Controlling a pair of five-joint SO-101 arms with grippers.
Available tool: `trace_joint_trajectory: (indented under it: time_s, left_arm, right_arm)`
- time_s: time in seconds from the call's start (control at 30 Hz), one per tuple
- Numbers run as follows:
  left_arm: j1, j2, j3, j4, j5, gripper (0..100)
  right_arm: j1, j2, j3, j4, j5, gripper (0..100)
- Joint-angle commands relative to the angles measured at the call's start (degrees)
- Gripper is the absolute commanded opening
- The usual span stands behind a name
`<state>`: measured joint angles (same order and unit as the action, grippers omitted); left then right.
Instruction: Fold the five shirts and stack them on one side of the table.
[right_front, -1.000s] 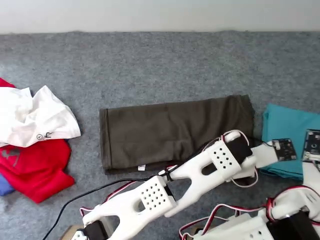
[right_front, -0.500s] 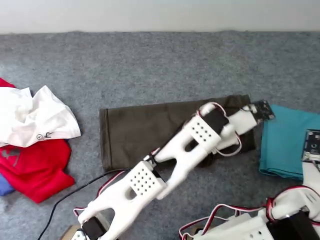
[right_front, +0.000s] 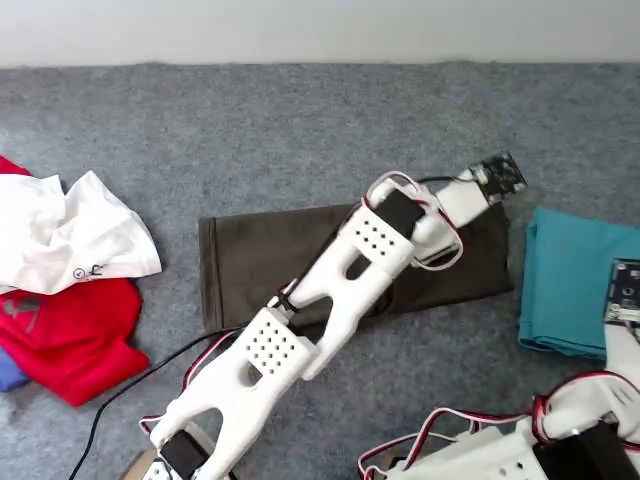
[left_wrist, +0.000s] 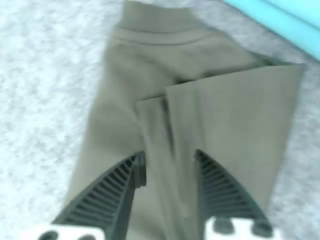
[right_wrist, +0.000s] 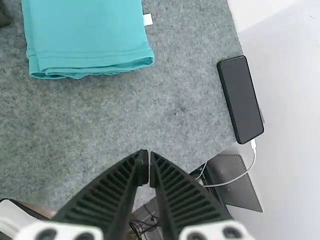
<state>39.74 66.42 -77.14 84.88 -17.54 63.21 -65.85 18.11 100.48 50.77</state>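
Over the last second the left claw (left_wrist: 167, 162) swung from the olive shirt's (right_front: 260, 265) 4 o'clock edge to its 2 o'clock corner, released and straddling a fold. Shirt lay mid-table, the teal shirt (right_front: 570, 285) at 3 o'clock. Another fold probably pending. The right claw (right_wrist: 149, 162) was clenched, empty.

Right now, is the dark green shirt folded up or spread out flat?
Folded. The dark green shirt lies as a long narrow strip, and the left wrist view shows one layer lapped over another.
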Motion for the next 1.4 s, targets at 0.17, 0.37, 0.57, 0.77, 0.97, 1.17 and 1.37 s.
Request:
trace_joint_trajectory:
  time_s: [0.17, 0.37, 0.57, 0.77, 0.97, 1.17, 1.37]
  left_arm:
    - [-1.23, -1.14, -3.03, 3.52, -1.85, 18]
    - [0.88, -4.84, -11.03, 15.47, -1.85, 18]
    - [0.70, -7.91, -3.82, 15.82, -0.26, 18]
    - [-0.79, -8.53, 9.36, 15.47, 1.23, 15]
    - [-2.55, -8.09, 13.76, 14.15, 1.58, 15]
    - [-2.29, -13.27, 5.58, 15.65, 7.38, 15]
    - [-2.99, -19.25, 7.25, 15.74, 9.14, 17]
  right_arm:
    - [-0.40, -0.40, -0.18, 0.84, 0.44, 1.5]
    - [-0.04, -0.40, -0.18, 0.84, 0.44, 1.5]
    - [-0.04, -0.40, -0.18, 0.84, 0.44, 1.5]
    - [-0.04, -0.48, -0.18, 0.92, 0.44, 1.5]
    - [-0.04, -0.48, 1.05, 0.84, 0.44, 1.5]
    - [-0.04, -0.48, 1.93, 0.84, 0.44, 1.5]
    - [0.04, -0.48, 1.76, 0.84, 0.44, 1.5]
